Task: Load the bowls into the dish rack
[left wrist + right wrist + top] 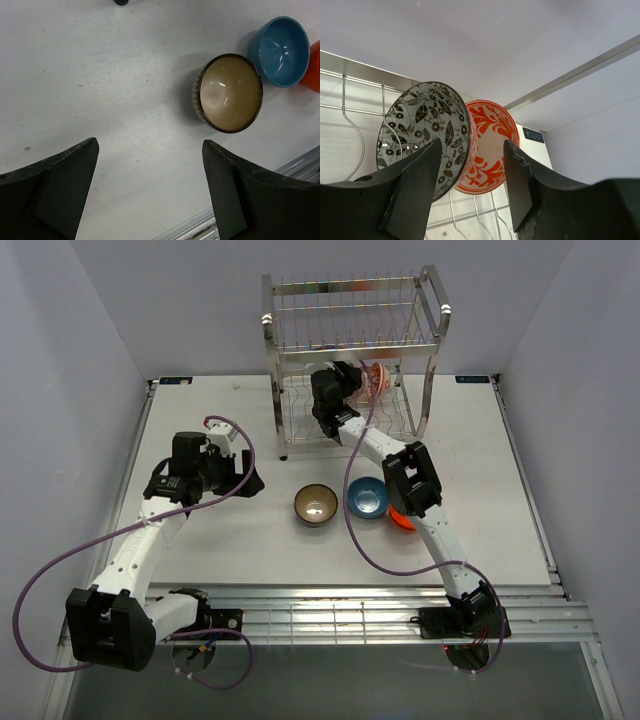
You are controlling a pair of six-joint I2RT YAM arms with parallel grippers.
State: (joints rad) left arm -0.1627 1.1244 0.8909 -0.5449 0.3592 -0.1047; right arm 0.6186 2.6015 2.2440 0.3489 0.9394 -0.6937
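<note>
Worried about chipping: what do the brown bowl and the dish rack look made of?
Brown bowl: likely glazed ceramic; the inside is glossy with bright highlights and the outer wall is patterned. Dish rack: polished metal wire, silvery and reflective, probably steel or chrome-plated.

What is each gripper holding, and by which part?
Left gripper: nothing, jaws wide open. Right gripper: jaws apart around the black-and-white bowl's rim in the dish rack; contact cannot be told.
</note>
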